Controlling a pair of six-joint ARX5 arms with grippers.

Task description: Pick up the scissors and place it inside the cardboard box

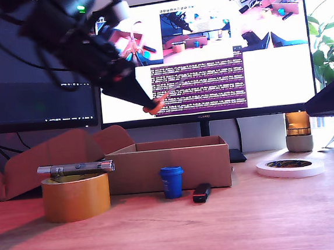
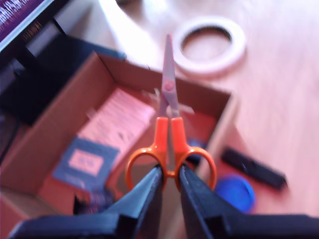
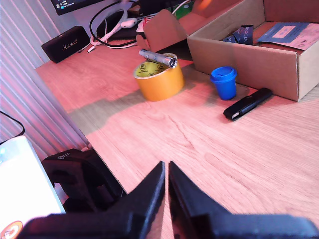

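First wrist view has the first gripper [image 2: 169, 174] clamped on the orange handles of the scissors [image 2: 168, 129], held up above the open cardboard box [image 2: 65, 114], blades out front. It's blurry, so exact height is hard to call. Second gripper [image 3: 166, 174] hangs over bare table [image 3: 224, 164], jaws together, holding nothing.

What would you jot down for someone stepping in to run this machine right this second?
My first gripper is shut on the scissors, gripping the orange handles, blades pointing away from the gripper.
It holds them in the air above the open cardboard box; the wrist view looks down into it.
My second gripper is shut and empty, over bare table, away from the box.
Done: scissors picked up and carried over the box.
Left: lower them inside, open the jaws, pull back.
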